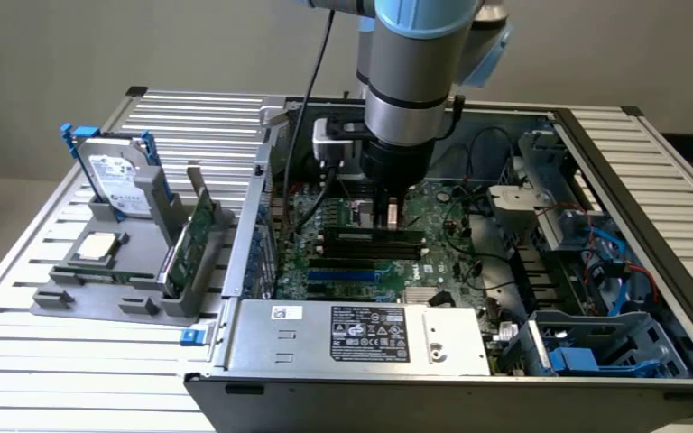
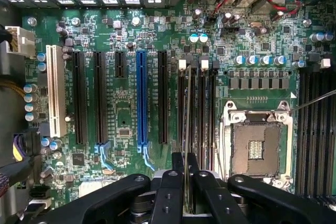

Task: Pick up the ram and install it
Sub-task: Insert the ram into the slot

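Case: open computer case (image 1: 322, 356) lying on the slatted table (image 1: 82, 361), motherboard (image 2: 126, 108) facing up.
Arm: the arm (image 1: 413, 81) reaches straight down into the case.
Gripper: the gripper (image 2: 186, 174) is clamped on the ram (image 2: 187, 108).
Ram: edge-on, in line with the black memory slots (image 2: 202, 114) beside the CPU socket (image 2: 257, 148).

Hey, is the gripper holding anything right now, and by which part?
Yes. The gripper holds the ram edge-on, pinching its two flat faces at the upper edge, above the black slots.
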You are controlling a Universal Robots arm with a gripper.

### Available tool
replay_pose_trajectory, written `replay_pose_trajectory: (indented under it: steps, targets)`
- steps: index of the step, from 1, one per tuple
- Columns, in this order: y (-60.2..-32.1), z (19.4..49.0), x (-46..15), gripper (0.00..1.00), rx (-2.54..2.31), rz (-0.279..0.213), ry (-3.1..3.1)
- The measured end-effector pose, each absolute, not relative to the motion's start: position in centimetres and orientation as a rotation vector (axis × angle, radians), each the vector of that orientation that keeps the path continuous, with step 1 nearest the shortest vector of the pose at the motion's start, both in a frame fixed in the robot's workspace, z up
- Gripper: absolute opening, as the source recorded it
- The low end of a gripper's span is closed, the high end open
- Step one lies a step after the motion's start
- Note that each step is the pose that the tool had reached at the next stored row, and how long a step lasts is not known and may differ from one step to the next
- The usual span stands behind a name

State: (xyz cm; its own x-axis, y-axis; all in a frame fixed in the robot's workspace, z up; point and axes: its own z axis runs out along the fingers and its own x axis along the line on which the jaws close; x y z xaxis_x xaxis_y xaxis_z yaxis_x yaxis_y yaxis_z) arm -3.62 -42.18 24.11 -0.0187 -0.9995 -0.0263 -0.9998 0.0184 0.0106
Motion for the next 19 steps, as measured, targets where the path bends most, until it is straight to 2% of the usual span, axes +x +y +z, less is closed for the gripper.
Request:
replay_pose_trajectory:
  steps: [9, 19]
  targets:
    - [-42.2, 22.6, -3.4, 0.14, -2.193, 0.041, 2.233]
    - [-42.2, 22.5, -3.4, 0.14, -2.211, 0.059, 2.200]
